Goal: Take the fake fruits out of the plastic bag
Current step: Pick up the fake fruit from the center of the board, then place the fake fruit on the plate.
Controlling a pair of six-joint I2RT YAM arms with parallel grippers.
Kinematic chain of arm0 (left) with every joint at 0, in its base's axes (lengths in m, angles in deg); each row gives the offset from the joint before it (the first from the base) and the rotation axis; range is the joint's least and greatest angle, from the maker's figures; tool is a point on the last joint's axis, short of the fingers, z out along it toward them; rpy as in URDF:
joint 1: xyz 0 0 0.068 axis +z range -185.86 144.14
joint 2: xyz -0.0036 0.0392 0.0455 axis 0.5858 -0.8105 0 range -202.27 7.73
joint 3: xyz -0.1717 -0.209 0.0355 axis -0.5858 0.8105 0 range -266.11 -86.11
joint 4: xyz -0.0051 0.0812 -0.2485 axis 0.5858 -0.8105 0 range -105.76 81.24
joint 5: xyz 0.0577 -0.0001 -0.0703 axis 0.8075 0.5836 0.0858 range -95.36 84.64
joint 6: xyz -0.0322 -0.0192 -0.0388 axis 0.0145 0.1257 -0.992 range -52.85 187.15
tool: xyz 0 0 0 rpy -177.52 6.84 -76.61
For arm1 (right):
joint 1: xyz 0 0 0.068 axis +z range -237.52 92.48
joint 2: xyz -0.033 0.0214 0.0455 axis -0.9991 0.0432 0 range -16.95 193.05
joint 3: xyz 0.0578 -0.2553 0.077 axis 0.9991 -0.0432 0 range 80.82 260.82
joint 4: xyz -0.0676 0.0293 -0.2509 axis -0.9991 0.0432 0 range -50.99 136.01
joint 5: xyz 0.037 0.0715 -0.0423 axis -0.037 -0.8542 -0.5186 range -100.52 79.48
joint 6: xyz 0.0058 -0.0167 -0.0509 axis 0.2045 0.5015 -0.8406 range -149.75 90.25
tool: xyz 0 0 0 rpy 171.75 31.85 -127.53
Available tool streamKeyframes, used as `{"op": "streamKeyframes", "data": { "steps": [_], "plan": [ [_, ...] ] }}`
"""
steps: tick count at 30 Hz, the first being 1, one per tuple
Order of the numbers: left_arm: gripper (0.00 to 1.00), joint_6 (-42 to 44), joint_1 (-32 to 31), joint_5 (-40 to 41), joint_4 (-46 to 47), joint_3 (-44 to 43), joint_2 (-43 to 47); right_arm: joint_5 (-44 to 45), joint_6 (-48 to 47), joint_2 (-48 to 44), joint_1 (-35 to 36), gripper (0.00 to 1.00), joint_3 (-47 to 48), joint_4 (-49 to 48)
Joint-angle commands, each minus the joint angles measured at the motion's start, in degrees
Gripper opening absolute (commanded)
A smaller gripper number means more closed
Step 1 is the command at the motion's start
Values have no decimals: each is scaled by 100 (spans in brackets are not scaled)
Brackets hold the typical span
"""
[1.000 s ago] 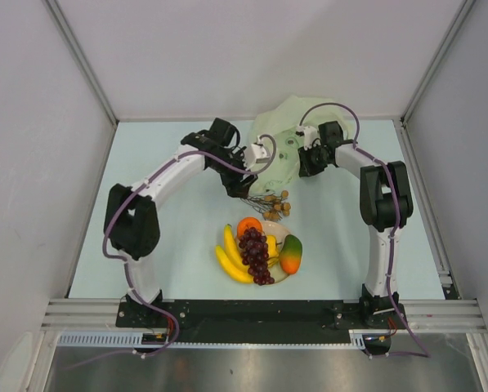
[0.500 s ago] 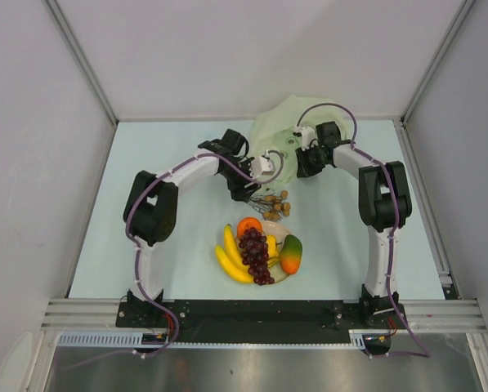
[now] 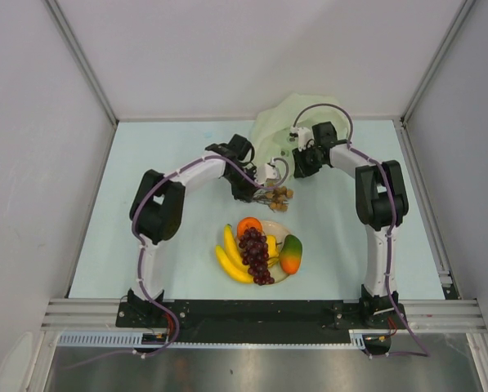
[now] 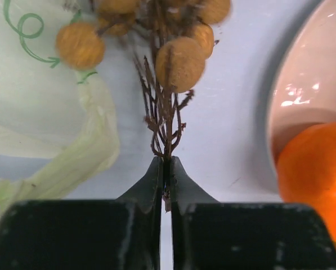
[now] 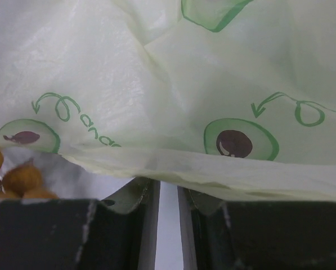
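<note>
My left gripper (image 4: 166,163) is shut on the thin brown stem (image 4: 165,126) of a bunch of round brown fake fruits (image 4: 180,64). The bunch (image 3: 278,194) lies on the table just outside the mouth of the plastic bag (image 3: 278,122). The bag is pale yellow-green with avocado prints (image 5: 156,84). My right gripper (image 5: 168,183) is nearly closed on the bag's lower edge, which drapes over its tips and is held up off the table. Bananas (image 3: 230,253), grapes (image 3: 256,251), a mango (image 3: 291,255) and an orange (image 3: 248,225) sit on the cream plate (image 3: 279,231).
The plate's rim (image 4: 300,84) and the orange (image 4: 317,169) are close on the right of the left gripper. Grey walls enclose the pale table on three sides. Both arms reach toward the back centre, with the plate between their bases.
The left arm has moved right toward the brown bunch, and its jaws have closed on the stem. The right gripper has stayed at the bag's edge.
</note>
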Motion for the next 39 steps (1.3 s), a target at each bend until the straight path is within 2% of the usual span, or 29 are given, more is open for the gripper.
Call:
{"op": "streamKeyframes", "data": {
  "steps": [1, 4, 8, 13, 15, 17, 20, 21, 24, 27, 30, 33, 39],
  "plan": [
    [0, -43, -11, -767, -388, -542, 780, -16, -71, 43, -1, 23, 239, 31],
    [0, -271, -20, -1329, -845, -973, 1139, -16, -36, 34, -44, 23, 230, 22],
    [0, -570, -98, -1656, -1372, -1281, 1526, -60, 25, -1, -88, 23, 195, 13],
    [0, -703, -317, -1797, -1935, -1220, 1984, -95, 17, 8, -106, 23, 195, 13],
    [0, -633, -441, -1676, -2032, -924, 2309, -104, 34, 17, -115, 23, 204, 13],
    [0, -571, -730, -1333, -1814, -563, 2799, -130, 43, -1, -115, 23, 212, 13],
    [0, -580, -1301, -61, -1085, 281, 3328, -130, 87, -71, -106, 23, 195, 4],
    [0, -519, -1616, 656, -953, 648, 3608, -121, 87, -106, -97, 23, 178, -4],
    [0, -509, -2127, 1932, -390, 1212, 3900, -104, 87, -316, -97, 23, 55, 39],
    [0, -562, -2435, 2507, 23, 1442, 3945, -182, 35, -615, -115, 23, -130, 48],
    [0, -273, -2751, 3263, 357, 1566, 3875, -226, 34, -765, -159, 27, -122, 189],
    [0, 403, -3059, 3853, 691, 1898, 3874, -367, 210, -932, -273, 32, -130, 277],
    [0, 1564, -3508, 4486, 1315, 2847, 4401, -543, 456, -1362, -440, 47, -411, 426]
  ]
}}
